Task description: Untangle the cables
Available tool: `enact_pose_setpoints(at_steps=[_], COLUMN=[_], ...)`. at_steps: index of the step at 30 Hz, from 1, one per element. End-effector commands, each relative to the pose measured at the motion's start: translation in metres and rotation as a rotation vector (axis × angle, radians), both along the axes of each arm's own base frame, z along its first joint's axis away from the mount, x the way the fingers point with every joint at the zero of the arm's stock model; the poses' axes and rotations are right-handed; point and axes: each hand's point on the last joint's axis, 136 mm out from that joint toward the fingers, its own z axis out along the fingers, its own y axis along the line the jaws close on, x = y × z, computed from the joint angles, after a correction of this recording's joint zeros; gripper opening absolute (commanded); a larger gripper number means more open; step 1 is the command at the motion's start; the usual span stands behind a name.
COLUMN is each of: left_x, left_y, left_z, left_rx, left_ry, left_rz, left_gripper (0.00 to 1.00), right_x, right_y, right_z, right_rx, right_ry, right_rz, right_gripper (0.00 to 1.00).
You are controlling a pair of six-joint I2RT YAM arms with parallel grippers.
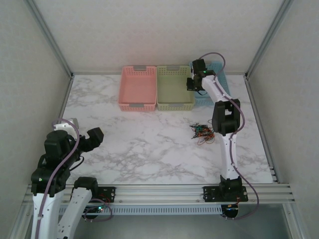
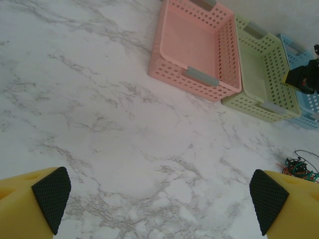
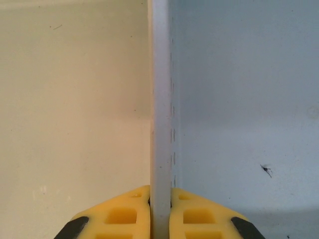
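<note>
- Cables (image 1: pixel 203 133) lie in one small tangle of black, green and red-orange strands on the marble tabletop (image 1: pixel 144 149), right of centre and just left of the right arm's forearm.
- From the left wrist camera the same tangle (image 2: pixel 299 168) sits at the far right edge, beside the right yellow finger, with a thin black loop rising above it.
- No pincer touches the tangle.
- Left pincer (image 1: pixel 94 137) hangs low over the near left part of the tabletop, well apart from the tangle.
- In its own camera the left pincer (image 2: pixel 159 199) has its fingers spread wide apart, one black pad (image 2: pixel 51 198) at each lower corner, with bare marble (image 2: pixel 109 114) between them.
- Right pincer (image 1: pixel 193 84) reaches to the far side, above the line where the green basket (image 1: pixel 175 103) meets the blue basket (image 1: pixel 223 79).
- In its wrist camera the right pincer (image 3: pixel 160 204) has its yellow fingers drawn nearly together.
- A thin pale strip (image 3: pixel 160 99) runs straight up from the slit between them, with a greenish floor to its left and a blue floor to its right.
- I cannot tell whether the fingers pinch that strip or only frame it.
- A tiny dark speck (image 3: pixel 266 170) lies on the blue floor; what it is, I cannot tell.
- Pink basket (image 1: pixel 137 105) stands at the left of the row, touching the green one; all three sit side by side against the back edge.
- From the left wrist camera the pink basket (image 2: pixel 172 72), green basket (image 2: pixel 249 107) and blue basket (image 2: pixel 305 102) run off toward the upper right.
</note>
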Motion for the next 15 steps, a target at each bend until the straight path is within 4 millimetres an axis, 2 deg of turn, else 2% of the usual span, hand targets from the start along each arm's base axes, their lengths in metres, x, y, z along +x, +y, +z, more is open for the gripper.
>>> enact_pose_setpoints(at_steps=[1, 3, 7, 12, 15], left_x=[-0.001, -0.001, -0.002, -0.003, -0.002], left_y=[0.003, 0.003, 0.003, 0.003, 0.003], left_z=[-0.001, 0.0, 0.001, 0.003, 0.002], left_rx=[0.001, 0.003, 0.002, 0.001, 0.002], left_ry=[-0.013, -0.017, -0.024, -0.033, -0.032], left_rz=[0.016, 0.018, 0.018, 0.017, 0.016], left_gripper=[0.96, 0.96, 0.96, 0.96, 0.97], right_x=[-0.007, -0.007, -0.005, -0.006, -0.008], right_y=[0.041, 0.047, 0.053, 0.052, 0.053], right_z=[-0.019, -0.017, -0.002, 0.015, 0.028], right_rx=[0.091, 0.09, 0.098, 0.103, 0.109], right_ry=[0.048, 0.047, 0.022, -0.001, -0.022], right_rz=[0.039, 0.043, 0.049, 0.043, 0.059], right_gripper=[0.03, 0.04, 0.12, 0.38, 0.47])
